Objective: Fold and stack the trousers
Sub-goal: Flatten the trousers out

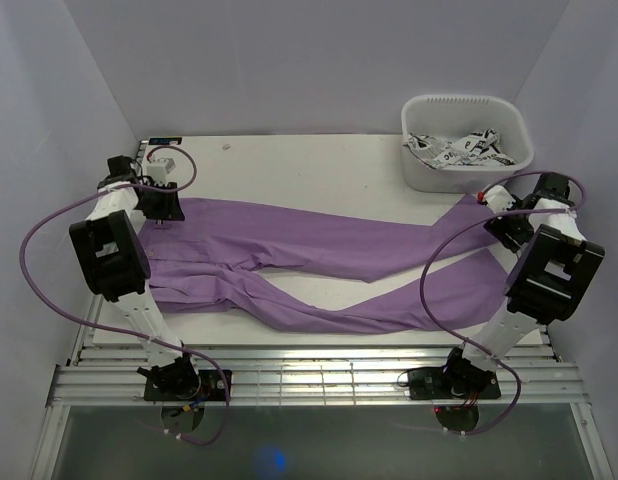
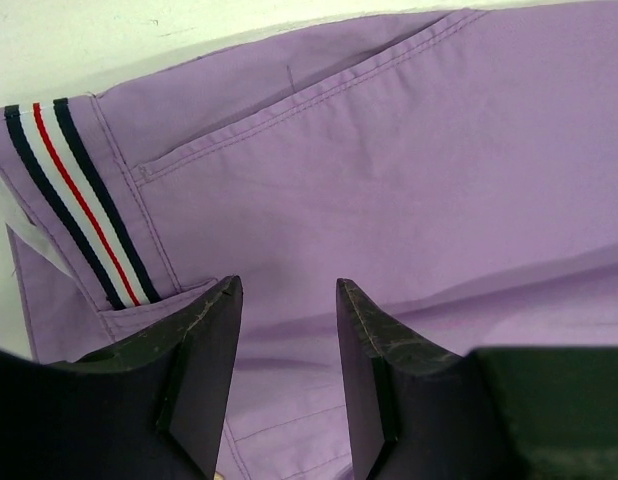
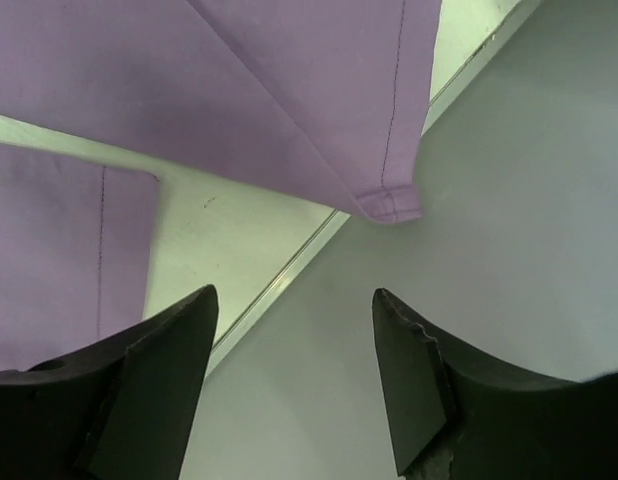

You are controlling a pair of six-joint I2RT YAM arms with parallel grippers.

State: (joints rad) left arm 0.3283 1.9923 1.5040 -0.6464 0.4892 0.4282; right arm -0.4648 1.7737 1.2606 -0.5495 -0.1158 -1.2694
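Note:
The lilac trousers (image 1: 289,240) lie spread across the white table (image 1: 289,165), with the waist at the left and the two legs crossing toward the right. My left gripper (image 1: 161,210) is open and empty just above the waist's far corner. In the left wrist view its fingers (image 2: 214,340) hover over the fabric (image 2: 389,170), beside a pocket seam and a navy-white-red striped ribbon (image 2: 84,205). My right gripper (image 1: 501,222) is open and empty at the leg ends. In the right wrist view a leg hem corner (image 3: 389,200) hangs over the table's right edge (image 3: 289,270).
A white bin (image 1: 419,165) holding black-and-white patterned cloth (image 1: 459,148) stands at the back right, close to the right arm. A small dark label (image 1: 163,160) sits at the back left corner. Pale walls close in both sides and the back. Metal rails run along the near edge (image 1: 309,375).

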